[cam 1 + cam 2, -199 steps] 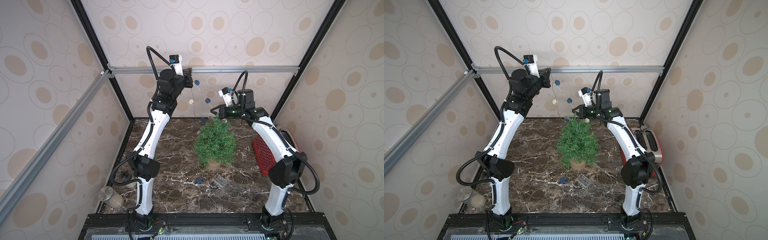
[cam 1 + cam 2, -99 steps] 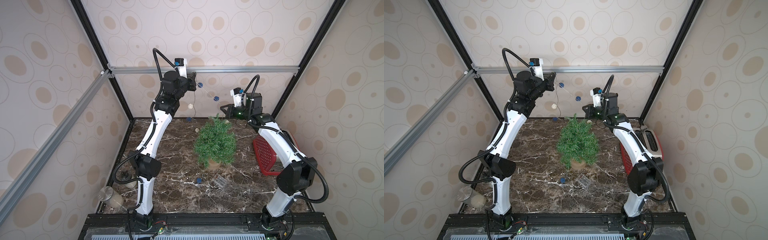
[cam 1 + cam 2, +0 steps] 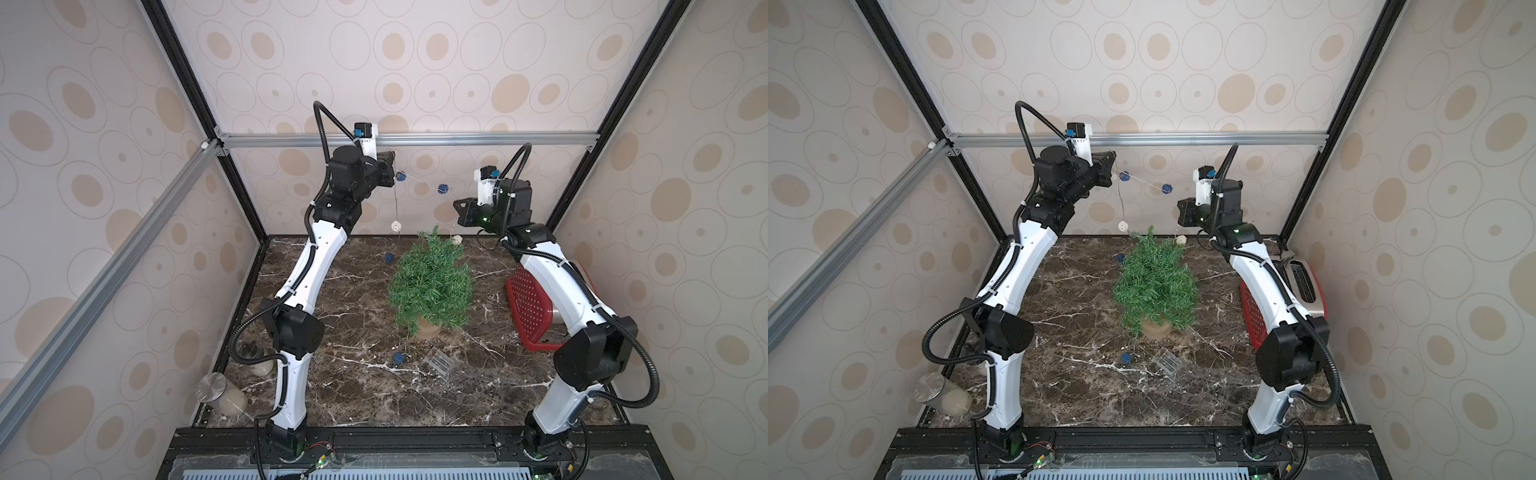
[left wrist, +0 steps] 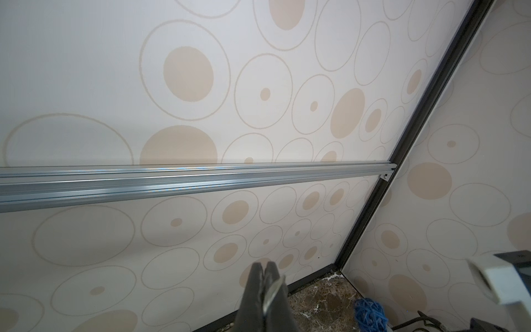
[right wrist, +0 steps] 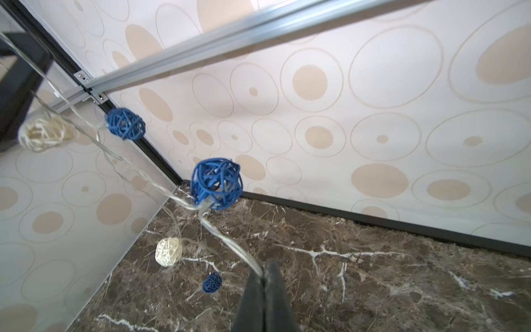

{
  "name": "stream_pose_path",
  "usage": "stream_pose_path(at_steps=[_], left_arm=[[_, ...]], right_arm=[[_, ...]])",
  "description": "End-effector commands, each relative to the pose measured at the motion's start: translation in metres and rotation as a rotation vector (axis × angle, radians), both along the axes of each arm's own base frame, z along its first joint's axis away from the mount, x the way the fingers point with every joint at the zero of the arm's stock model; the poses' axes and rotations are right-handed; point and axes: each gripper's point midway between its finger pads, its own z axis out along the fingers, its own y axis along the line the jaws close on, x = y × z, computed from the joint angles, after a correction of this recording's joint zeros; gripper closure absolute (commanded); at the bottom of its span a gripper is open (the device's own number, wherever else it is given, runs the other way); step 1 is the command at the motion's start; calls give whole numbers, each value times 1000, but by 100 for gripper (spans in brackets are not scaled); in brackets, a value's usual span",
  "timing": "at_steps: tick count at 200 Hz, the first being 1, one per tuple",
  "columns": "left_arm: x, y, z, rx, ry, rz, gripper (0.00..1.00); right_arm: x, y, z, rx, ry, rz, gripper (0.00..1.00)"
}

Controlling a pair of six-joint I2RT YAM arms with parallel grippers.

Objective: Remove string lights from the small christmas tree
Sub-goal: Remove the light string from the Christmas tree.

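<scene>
Though faint from above, the string lights (image 5: 217, 184) — wire clenched in left claw (image 4: 263, 266) and right claw (image 5: 265, 266).

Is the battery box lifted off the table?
No, the battery box lies flat on the table in front of the small christmas tree.

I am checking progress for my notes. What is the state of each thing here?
left gripper: shut on the string lights, raised
right gripper: shut on the string lights, raised
string lights: stretched between both grippers, the rest hanging down
small christmas tree: upright in its pot
battery box: lying flat on the table
red basket: tipped on its side
</scene>
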Motion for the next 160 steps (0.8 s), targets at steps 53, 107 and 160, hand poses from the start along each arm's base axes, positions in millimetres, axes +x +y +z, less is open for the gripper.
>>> stream_pose_path(at_steps=[53, 107, 160], left_arm=[[6, 5, -4, 13, -2, 31, 100], [8, 14, -14, 54, 17, 78, 100], [4, 29, -27, 67, 45, 92, 100]], right_arm=[[33, 8, 16, -11, -41, 20, 100], [56, 54, 30, 42, -63, 180, 100], [52, 96, 34, 119, -72, 337, 100]])
